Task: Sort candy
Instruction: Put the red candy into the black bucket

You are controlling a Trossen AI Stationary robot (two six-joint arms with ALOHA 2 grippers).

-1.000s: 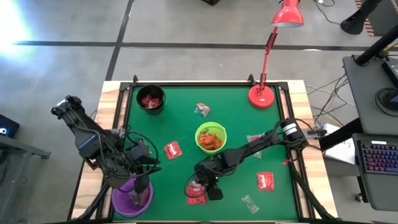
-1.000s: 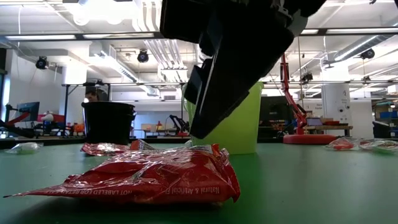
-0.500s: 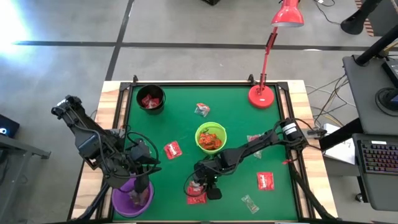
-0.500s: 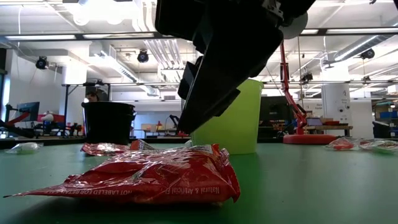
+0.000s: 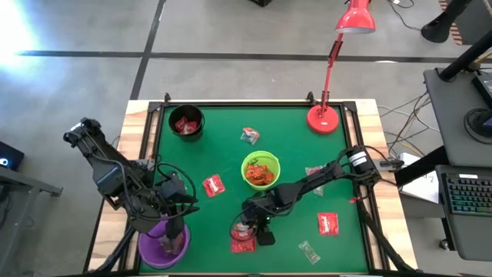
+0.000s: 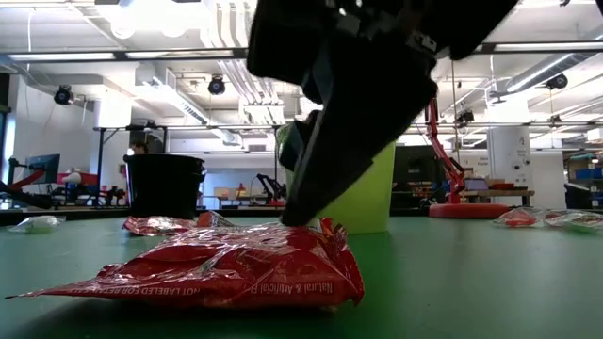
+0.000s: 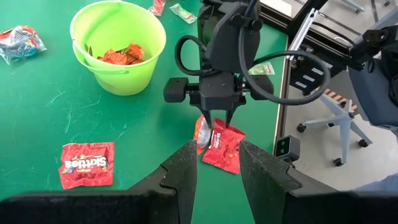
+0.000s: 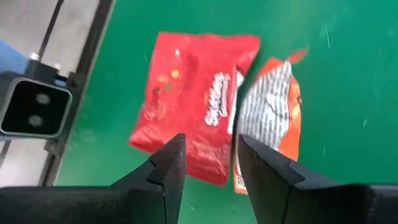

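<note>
At the table's near edge a flat red candy packet (image 8: pixel 186 106) lies on the green mat. An orange-red wrapper (image 8: pixel 273 112) lies against its side. My right gripper (image 8: pixel 208 168) is open and slants down right over the seam between the two, its tips close to the packet's top (image 6: pixel 283 231). My left gripper (image 7: pixel 217 165) is open and holds nothing, up over the purple bowl (image 5: pixel 150 250) at the near left. More candy lies loose: a red packet (image 5: pixel 213 185), another red packet (image 5: pixel 328 224) and pale twists (image 5: pixel 250 136). My right gripper comes slanting down from the table's right, one fingertip (image 6: pixel 292 217) level with the top of the red packet. I cannot tell whether it touches the packet or the orange-red wrapper behind it. Both sweets lie flat on the mat.
A lime-green bowl (image 5: pixel 261 171) with orange-red sweets stands mid-table, just beyond my right gripper. A black bowl (image 5: pixel 187 123) with red packets stands at the far left. A red desk lamp's base (image 5: pixel 324 119) sits at the far right corner. A raised frame edges the mat.
My right gripper has come down a little toward the red packet, staying open. The packet and the wrapper lie where they were.
</note>
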